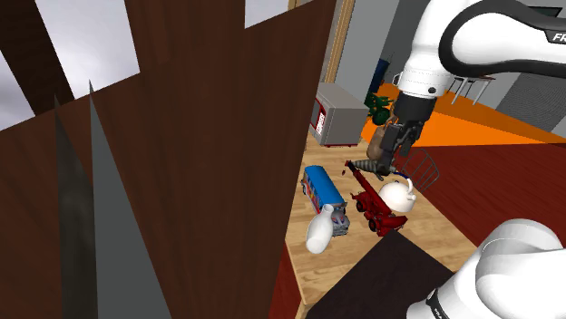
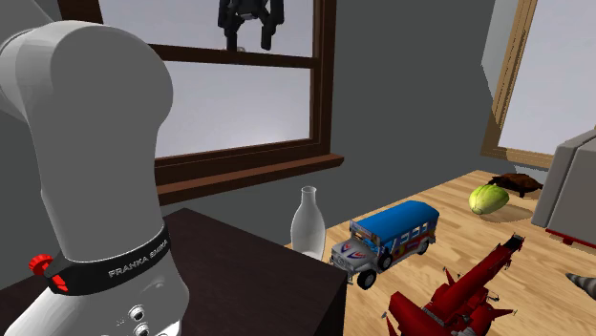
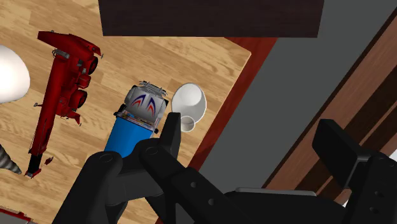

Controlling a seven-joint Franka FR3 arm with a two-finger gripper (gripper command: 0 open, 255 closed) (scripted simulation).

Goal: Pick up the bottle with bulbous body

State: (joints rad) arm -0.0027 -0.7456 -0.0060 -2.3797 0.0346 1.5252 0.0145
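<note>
the end effector [image 3: 251,127] is seen spread apart above the wooden tabletop [image 3: 210,63], with nothing clasped. the white bulbous bottle [image 3: 189,104] is stood upright just beside the blue toy bus's [image 3: 137,124] front, near the tabletop's edge.

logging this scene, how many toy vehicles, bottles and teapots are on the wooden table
toy vehicles: 2 (blue bus, red toy truck)
bottles: 1 (white bottle)
teapots: 1 (white teapot)
total: 4
</note>
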